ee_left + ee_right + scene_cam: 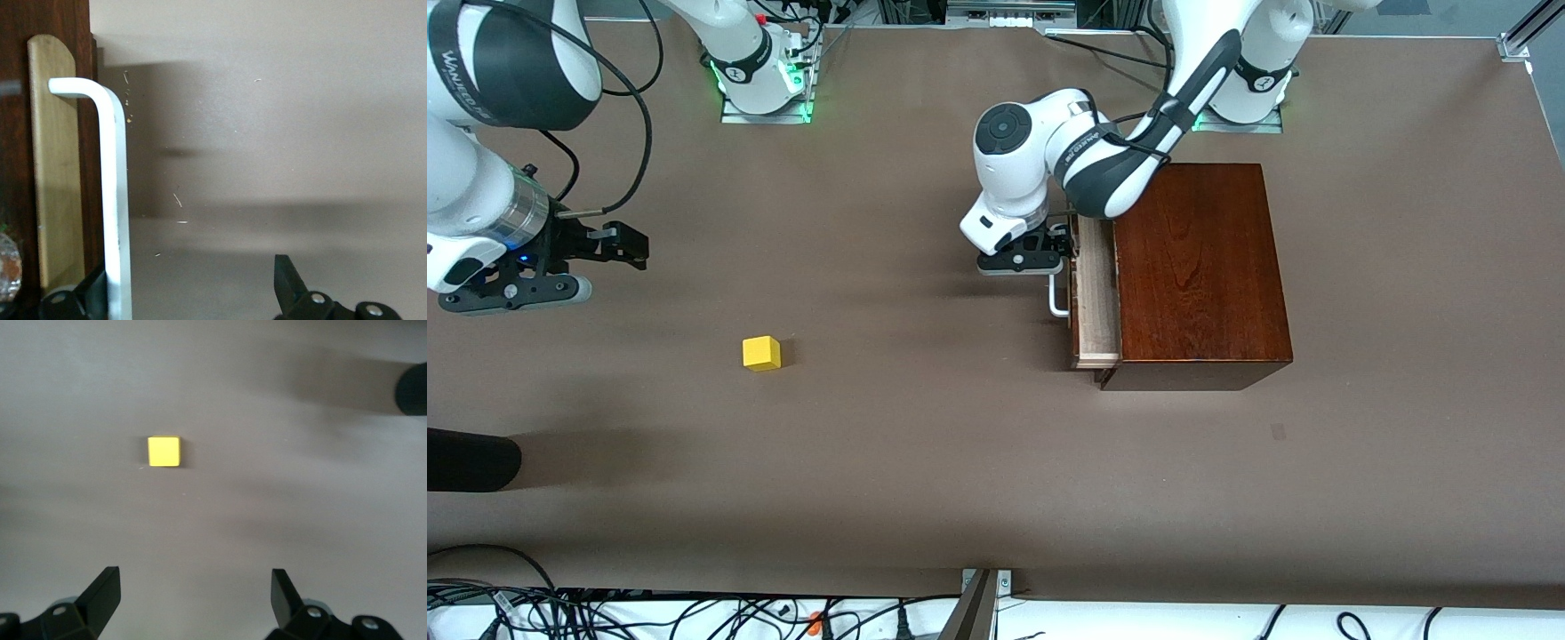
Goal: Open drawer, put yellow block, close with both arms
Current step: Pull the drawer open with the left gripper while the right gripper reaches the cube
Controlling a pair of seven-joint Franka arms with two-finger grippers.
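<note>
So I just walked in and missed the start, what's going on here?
The left gripper is at the white handle of the drawer, jaws open around the bar. The drawer is pulled partway out of the wooden box. The right gripper hangs open over bare table at the right arm's end, the yellow block lying untouched on the table.

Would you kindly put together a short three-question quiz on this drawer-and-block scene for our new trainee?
1. True or false: the yellow block already lies in the drawer.
2. Which gripper is at the drawer's white handle? A) left gripper B) right gripper
3. Fill in: the right gripper's fingers are ____.

Key:
1. False; it sits on the table, toward the right arm's end.
2. A; one finger on each side of the bar, open.
3. Open, over bare table.
</note>
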